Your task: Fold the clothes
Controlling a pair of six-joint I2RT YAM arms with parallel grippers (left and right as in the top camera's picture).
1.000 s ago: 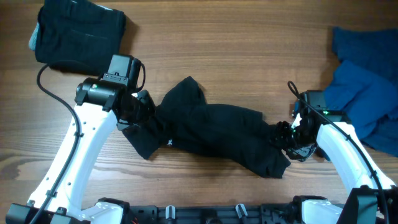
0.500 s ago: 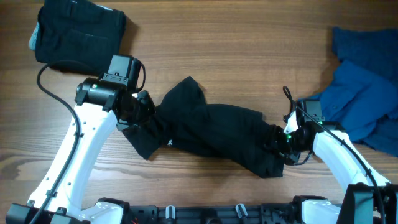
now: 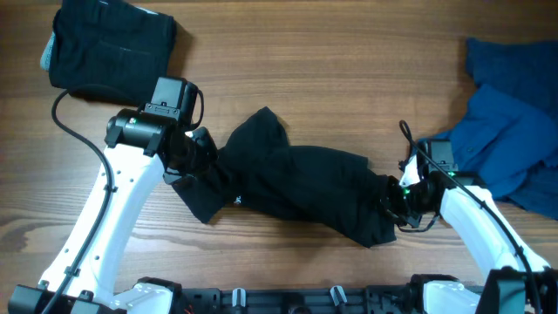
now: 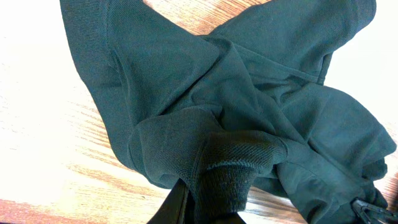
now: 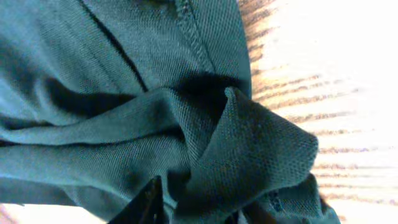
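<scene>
Left wrist, left fingers point(image 4: 177, 204) cropped, pinching black shirt point(image 4: 249, 93) fold, right fingers point(image 5: 147, 200) barely visible, grip unclear.

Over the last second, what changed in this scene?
The right gripper slid toward the right end of the black shirt and closed on a fold there. The left gripper stayed clamped on the left end; the folded black garment and blue clothes did not move.

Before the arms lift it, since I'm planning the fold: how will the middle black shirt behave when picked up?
Probably floppy: the black shirt lies in soft crumpled folds, so it should sag between held points. Likely light, as it bunches in the left gripper. Its knit weave looks grippy, not slippery.
</scene>
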